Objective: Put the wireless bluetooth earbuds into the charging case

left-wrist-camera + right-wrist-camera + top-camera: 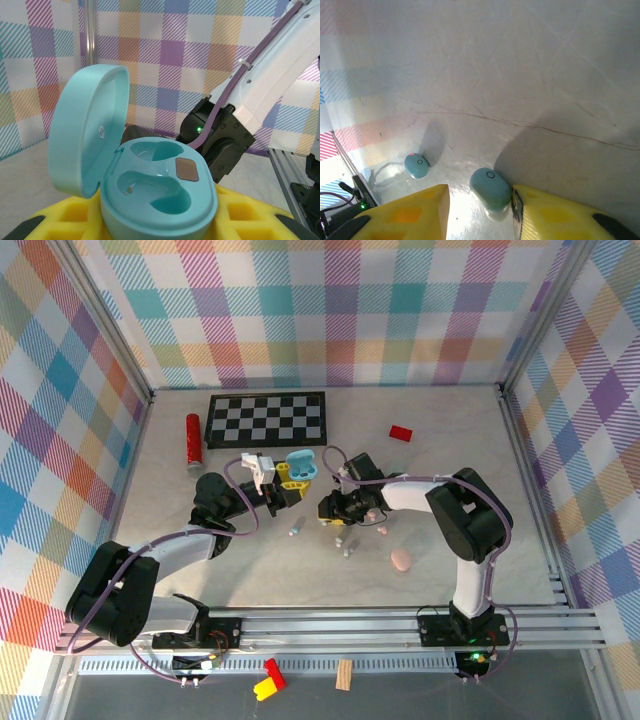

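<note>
Left hand (287, 483) stretched forward, clamping open teal oval plastic charging case (150, 190), lid up. Right hand (480, 212) angled down over tabletop (530, 75), fingers (560, 215) parted; small teal plastic earbud (491, 189) between them, touching one finger.

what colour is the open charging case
Light teal; the charging case shows best in the left wrist view.
</note>
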